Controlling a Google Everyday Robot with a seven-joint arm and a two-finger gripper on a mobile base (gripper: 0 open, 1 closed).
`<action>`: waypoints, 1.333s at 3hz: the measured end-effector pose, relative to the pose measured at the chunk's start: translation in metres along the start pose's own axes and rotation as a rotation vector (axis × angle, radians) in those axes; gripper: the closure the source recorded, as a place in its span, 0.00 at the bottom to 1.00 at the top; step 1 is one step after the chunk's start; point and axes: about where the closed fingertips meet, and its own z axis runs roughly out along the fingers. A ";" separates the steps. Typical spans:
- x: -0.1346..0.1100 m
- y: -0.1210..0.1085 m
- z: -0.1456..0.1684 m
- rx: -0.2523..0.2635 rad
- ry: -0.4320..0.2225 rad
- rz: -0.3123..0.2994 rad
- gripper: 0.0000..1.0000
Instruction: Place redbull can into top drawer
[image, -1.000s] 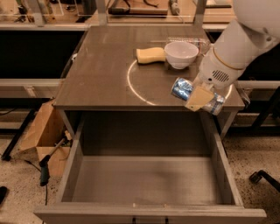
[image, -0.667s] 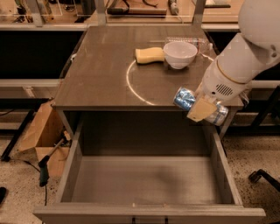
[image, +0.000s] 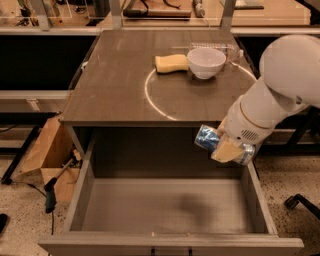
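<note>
The redbull can (image: 207, 137) is a slim blue-and-silver can lying sideways in my gripper (image: 226, 147), with its shiny end pointing left. The gripper is shut on the can, a tan finger pad (image: 226, 150) across its middle. It hangs just below the tabletop's front edge, over the back right part of the open top drawer (image: 165, 205). The drawer is pulled fully out, with a flat grey floor, tall side walls and a front panel with a small dark handle (image: 170, 251). My white arm (image: 285, 75) reaches in from the right.
On the brown table (image: 120, 85) stand a white bowl (image: 206, 62), a yellow sponge (image: 171, 63) and a clear plastic bottle (image: 220, 48) behind the bowl. A cardboard box (image: 47, 155) lies on the floor at the left. A chair base (image: 300, 202) is at the right.
My gripper has carried the can forward and down, from above the table's front right corner to below the table edge over the open drawer.
</note>
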 end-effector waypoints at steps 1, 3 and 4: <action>0.003 0.009 0.028 -0.019 0.016 -0.027 1.00; 0.009 0.020 0.077 -0.055 0.048 -0.041 1.00; 0.012 0.022 0.093 -0.070 0.060 -0.039 1.00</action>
